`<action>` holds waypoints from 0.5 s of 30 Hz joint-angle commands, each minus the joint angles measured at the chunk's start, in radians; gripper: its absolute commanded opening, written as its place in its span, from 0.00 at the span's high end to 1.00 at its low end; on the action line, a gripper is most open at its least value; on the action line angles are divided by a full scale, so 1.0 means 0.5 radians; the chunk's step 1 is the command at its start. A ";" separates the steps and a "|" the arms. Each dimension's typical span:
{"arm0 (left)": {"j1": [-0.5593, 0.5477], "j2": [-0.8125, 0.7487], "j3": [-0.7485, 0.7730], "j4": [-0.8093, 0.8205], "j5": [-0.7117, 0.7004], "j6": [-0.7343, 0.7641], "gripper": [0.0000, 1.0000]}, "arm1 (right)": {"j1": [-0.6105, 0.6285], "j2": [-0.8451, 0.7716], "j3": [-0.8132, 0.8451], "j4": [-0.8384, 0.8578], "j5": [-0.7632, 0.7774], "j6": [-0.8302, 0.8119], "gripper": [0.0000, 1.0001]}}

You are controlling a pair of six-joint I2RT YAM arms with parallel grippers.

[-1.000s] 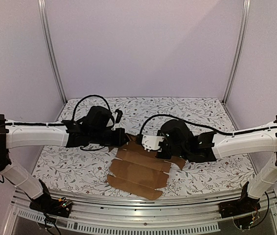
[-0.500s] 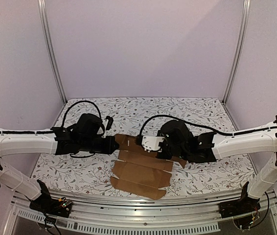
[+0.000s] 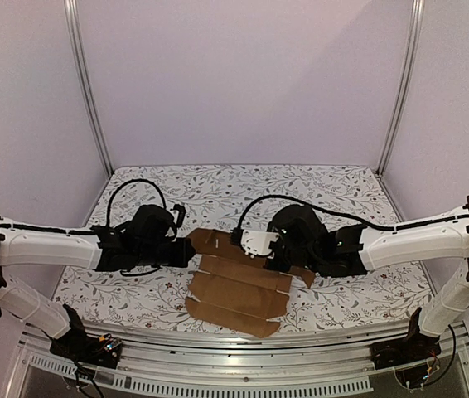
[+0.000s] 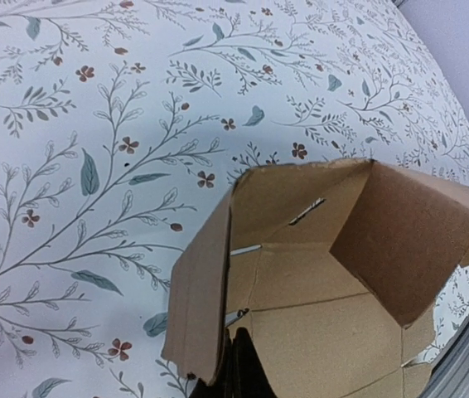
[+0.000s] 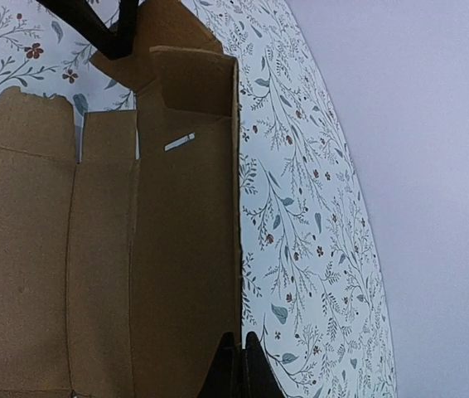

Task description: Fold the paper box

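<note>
Since a second ago, the left gripper has slid toward the lower left of the top view, so more of the paper box shows up there. The right gripper hasn't budged.

The box sits lower centre, between the two claws. It's plain matte brown cardboard, with creased panels lying mostly flat toward the bottom edge and the upper end lifted. On the left wrist cam, the black fingers look pinched tight at the bottom of a raised side flap that has a ragged die-cut edge. On the right wrist cam, the fingertips are squeezed onto the thin upright wall edge, and a narrow slot is cut into the panel beside it. Underneath is a floral-print tablecloth.
</note>
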 commanded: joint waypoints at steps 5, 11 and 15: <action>0.009 0.133 -0.043 0.228 -0.201 0.018 1.00 | 0.022 -0.099 -0.052 0.011 -0.069 0.132 1.00; 0.009 0.185 -0.086 0.286 -0.312 -0.001 1.00 | 0.022 -0.139 -0.084 0.010 -0.092 0.180 1.00; 0.009 0.241 -0.079 0.334 -0.276 0.004 1.00 | 0.021 -0.145 -0.091 0.010 -0.102 0.193 1.00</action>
